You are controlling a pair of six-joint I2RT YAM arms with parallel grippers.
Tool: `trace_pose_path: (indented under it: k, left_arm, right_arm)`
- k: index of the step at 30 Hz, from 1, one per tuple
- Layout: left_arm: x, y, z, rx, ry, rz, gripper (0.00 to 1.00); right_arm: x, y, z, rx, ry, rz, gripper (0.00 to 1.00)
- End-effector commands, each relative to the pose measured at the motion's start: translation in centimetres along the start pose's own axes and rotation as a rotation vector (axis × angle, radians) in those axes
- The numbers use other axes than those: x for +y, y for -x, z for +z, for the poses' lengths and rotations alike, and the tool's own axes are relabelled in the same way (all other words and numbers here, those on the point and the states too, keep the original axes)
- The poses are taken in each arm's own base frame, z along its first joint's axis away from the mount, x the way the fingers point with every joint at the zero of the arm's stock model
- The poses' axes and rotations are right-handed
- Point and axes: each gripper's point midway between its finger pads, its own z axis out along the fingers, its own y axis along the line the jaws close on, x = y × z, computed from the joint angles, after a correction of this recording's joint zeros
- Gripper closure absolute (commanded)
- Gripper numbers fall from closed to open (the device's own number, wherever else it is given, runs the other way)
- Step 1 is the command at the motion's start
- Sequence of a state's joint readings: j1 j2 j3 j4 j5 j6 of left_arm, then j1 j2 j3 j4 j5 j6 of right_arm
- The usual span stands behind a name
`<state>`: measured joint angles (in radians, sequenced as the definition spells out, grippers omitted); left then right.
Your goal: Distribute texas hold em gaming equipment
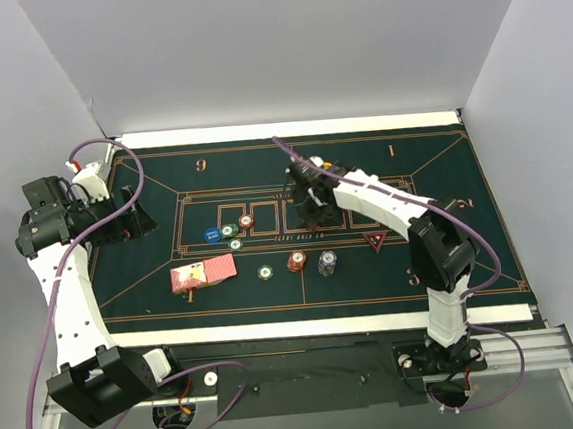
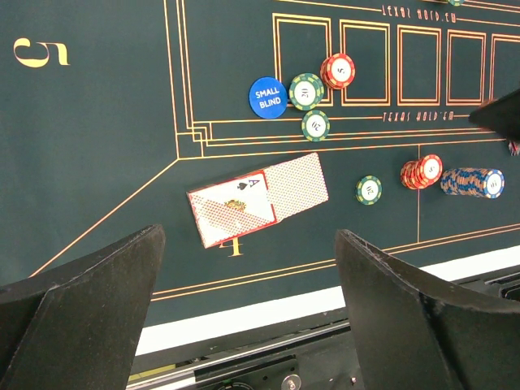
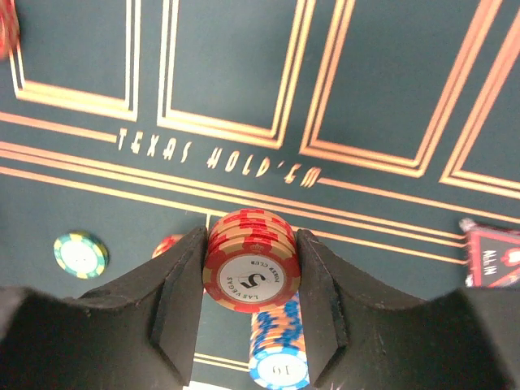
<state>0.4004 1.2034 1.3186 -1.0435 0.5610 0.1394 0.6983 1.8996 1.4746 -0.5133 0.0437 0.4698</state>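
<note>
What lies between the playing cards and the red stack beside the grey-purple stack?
A single green chip, touching neither the cards nor that stack; the left wrist view shows it.

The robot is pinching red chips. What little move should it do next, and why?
Probably lower them to the dark green felt mat before letting go. The right gripper is shut on the stack of red-orange striped chips, held upright above the mat, so opening now might scatter them.

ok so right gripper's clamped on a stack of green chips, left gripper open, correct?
Not green. The right gripper is clamped on a stack of red chips, as the right wrist view shows. The left gripper is open, as you say.
</note>
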Motion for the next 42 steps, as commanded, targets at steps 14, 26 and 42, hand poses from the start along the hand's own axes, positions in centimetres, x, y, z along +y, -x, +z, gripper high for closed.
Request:
trace_pose_path:
  k: [14,26,42]
  left_arm:
    - [0.4,1.0,0.3,-0.015,-0.005,0.017,0.03]
    - [0.7,1.2,0.8,-0.008,-0.008,0.016,0.03]
    - [0.6,1.1,0.4,-0.012,0.002,0.019,0.03]
  right_arm:
    - [-9.8,10.5,4.8,-0.072,-0.194,0.260,0.72]
    - [-12.1,12.7,8.5,-0.071,-0.246,0.311,0.72]
    - [-12.3,12.0,9.3,-0.023,-0.230,0.336,0.40]
